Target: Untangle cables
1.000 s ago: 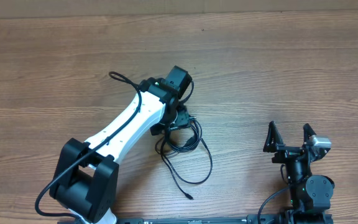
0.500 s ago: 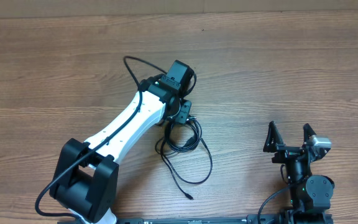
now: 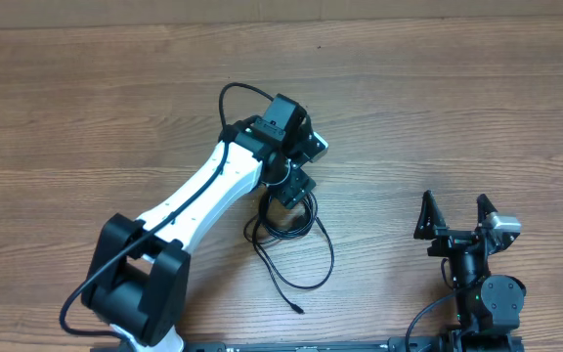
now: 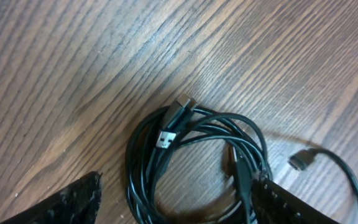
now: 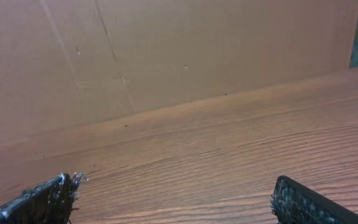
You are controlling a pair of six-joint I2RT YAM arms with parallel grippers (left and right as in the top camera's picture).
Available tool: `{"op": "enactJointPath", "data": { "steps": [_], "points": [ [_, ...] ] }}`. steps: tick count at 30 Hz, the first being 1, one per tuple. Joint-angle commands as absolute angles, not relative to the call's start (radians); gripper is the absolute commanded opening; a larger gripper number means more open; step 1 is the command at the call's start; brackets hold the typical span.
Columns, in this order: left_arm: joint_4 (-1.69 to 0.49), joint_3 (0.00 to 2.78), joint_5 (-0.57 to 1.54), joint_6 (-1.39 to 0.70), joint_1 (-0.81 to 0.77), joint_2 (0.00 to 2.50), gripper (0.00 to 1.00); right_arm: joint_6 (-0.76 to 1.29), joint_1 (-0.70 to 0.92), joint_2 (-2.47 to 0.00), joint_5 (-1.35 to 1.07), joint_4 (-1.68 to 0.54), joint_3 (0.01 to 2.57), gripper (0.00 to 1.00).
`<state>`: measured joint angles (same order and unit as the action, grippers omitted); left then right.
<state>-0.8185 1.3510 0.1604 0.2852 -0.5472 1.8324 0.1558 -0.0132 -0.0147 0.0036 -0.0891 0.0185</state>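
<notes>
Overhead and wrist views, two arms at one table. One tangle of cables point(image 3: 286, 220) lay just left of the table's centre, wound into a single flat coil of thin black strands. How many separate cords made up the coil could not be told. Three plug ends showed clearly in the left wrist view: a silver-tipped plug point(image 4: 165, 138) and a dark plug point(image 4: 184, 101) side by side at the coil's 12 o'clock, and a small plug point(image 4: 299, 161) on a loose strand at its 3 o'clock. In the overhead view one loose tail point(image 3: 313, 274) curved out at 5 o'clock and ended apart from the coil.

The left gripper point(image 4: 182, 199) hung over the coil's upper edge with its two fingers point(image 4: 73, 200) spread wide. They straddled the strands without clamping any. The right gripper point(image 3: 453, 210) sat well apart at the coil's 4 o'clock, its two fingers likewise spread, with nothing between them.

One thick black wire point(image 3: 238, 93) looped at the left arm's point(image 3: 198, 191) wrist.

The table point(image 3: 457, 88) was brown wood-grain laminate. One plain brown panel point(image 5: 197, 43) stood behind its far edge.
</notes>
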Motion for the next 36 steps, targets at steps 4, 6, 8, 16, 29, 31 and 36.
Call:
{"op": "enactJointPath", "data": {
  "steps": [4, 6, 8, 16, 29, 31, 36],
  "points": [
    [-0.789, 1.361, 0.074, 0.318, -0.543, 1.921, 0.67, 0.148, -0.014, -0.003, -0.002, -0.083, 0.008, 1.0],
    [-0.781, 1.361, 0.076, 0.309, -0.543, 1.95, 0.64, 0.148, -0.014, -0.003, -0.002, -0.083, 0.008, 1.0],
    [-0.774, 1.361, 0.078, 0.288, -0.543, 1.97, 0.54, 0.148, -0.014, -0.003, -0.002, -0.083, 0.008, 1.0],
    [-0.776, 1.367, 0.076, 0.228, -0.543, 1.995, 0.04, 0.148, -0.014, -0.003, -0.002, -0.083, 0.008, 1.0],
    [-0.897, 1.454, 0.068, -0.268, -0.542, 1.995, 0.04, 0.148, -0.014, -0.003, -0.002, -0.083, 0.008, 1.0],
    [-0.92, 1.454, 0.07, -0.409, -0.542, 1.995, 0.04, 0.148, -0.014, -0.003, -0.002, -0.083, 0.008, 1.0],
    [-0.974, 1.454, 0.087, -0.65, -0.542, 1.995, 0.05, 0.148, -0.014, -0.003, -0.002, -0.083, 0.008, 1.0]
  ]
}}
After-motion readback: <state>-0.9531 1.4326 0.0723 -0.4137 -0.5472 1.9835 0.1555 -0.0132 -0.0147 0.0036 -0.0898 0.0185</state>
